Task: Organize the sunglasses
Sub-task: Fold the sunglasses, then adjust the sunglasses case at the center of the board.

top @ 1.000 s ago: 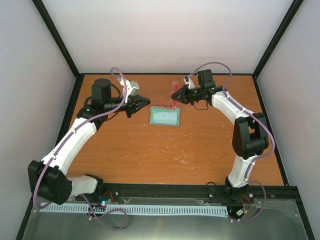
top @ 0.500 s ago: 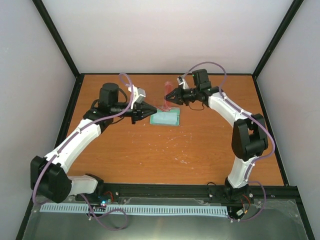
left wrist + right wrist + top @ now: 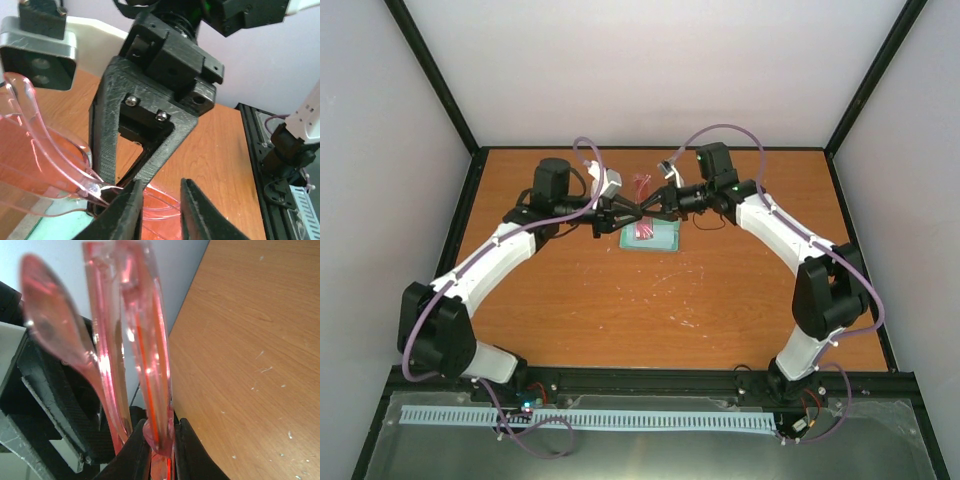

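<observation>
Both arms have swung inward since a second ago. Back then the left fingers [image 3: 127,215] hung over the left edge of the case [image 3: 666,240] and the right fingers [image 3: 192,460] held the sunglasses [image 3: 642,183] off its far right corner. Now the two meet tip to tip above the case's far edge. The left fingers, then drawn together, have begun to part.

The right fingers are clenched on the sunglasses. In the right wrist view the dark tips pinch the lower end of the pink translucent frame, and the lenses and one curved arm rise upward from there. The glasses are in the air, clear of the tabletop [image 3: 740,290], above the far left part of the case.

The left fingers are released, with a clear gap between them in the left wrist view. Pink plastic shows in or beyond that gap, and I cannot tell whether either finger touches it. The right arm's black grasping part faces that camera head-on, and the glasses' curved temple sweeps off to its left.

The case lies open and flat on the tabletop, teal lining up, near the far middle. A red patch shows over the lining's left half in the top view; whether it is part of the glasses is unclear.
</observation>
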Robot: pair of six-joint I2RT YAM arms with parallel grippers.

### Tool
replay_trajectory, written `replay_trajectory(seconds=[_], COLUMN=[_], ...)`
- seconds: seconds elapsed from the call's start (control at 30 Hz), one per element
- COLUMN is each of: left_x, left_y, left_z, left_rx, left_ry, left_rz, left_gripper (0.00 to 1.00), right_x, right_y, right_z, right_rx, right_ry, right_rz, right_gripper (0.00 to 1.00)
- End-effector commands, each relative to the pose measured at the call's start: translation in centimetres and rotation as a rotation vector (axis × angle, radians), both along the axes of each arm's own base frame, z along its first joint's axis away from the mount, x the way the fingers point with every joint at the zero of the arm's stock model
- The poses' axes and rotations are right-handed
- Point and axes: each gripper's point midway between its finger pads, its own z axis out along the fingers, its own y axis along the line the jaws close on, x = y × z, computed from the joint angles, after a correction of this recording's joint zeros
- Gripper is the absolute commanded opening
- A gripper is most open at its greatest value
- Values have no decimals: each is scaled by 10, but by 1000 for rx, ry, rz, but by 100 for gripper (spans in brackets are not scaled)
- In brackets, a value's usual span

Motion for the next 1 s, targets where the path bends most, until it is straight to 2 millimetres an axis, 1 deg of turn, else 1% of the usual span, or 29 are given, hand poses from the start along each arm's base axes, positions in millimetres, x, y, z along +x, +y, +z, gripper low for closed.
replay_trajectory(seconds=[0.0,0.07,0.13,0.17,0.2,0.23,0.27,0.33,0.37,0.4,0.43,0.5,0.53,0.57,0.63,0.7,0.83,0.9,0.97], left_x=[17,24,30,32,34,38,44,65,78,93,109,135,146,156,173,187,206,211,214], left_y=[-5,-6,-5,-3,0,5,13,33,43,51,58,64,66,67,68,68,70,70,68], left_z=[7,2,0,3,10,18,29,47,50,49,46,21,4,-12,-41,-63,-110,-131,-148], left_rx=[4,16,23,22,14,2,-15,-40,-36,-16,24,113,162,199,273,325,408,439,452], left_ry=[-83,-78,-73,-80,-92,-113,-130,-157,-166,-172,-191,-171,-139,-117,-67,-47,33,90,144], left_rz=[20,39,62,71,88,113,146,238,286,327,365,378,378,369,355,340,334,319,304], left_gripper=[26,33,44,49,53,56,56,55,52,49,44,35,30,27,19,14,13,13,13], right_x=[-21,-22,-20,-19,-14,-9,-5,9,16,23,30,40,45,48,53,53,53,55,56], right_y=[0,0,0,-2,-5,-10,-14,-27,-33,-39,-46,-57,-63,-68,-75,-80,-88,-93,-97], right_z=[18,15,8,2,-7,-19,-29,-46,-48,-52,-54,-56,-56,-58,-61,-64,-75,-79,-82], right_rx=[53,53,30,12,-15,-53,-69,-91,-73,-64,-64,-61,-68,-68,-64,-57,-56,-50,-46], right_ry=[-16,-4,7,11,24,45,60,91,106,118,123,127,128,137,150,167,219,238,254], right_rz=[78,86,73,62,34,-2,-27,-115,-161,-208,-257,-344,-396,-438,-503,-543,-623,-666,-709], right_gripper=[3,3,3,3,3,3,3,3,3,3,3,3,3,3,3,3,3,3,3])
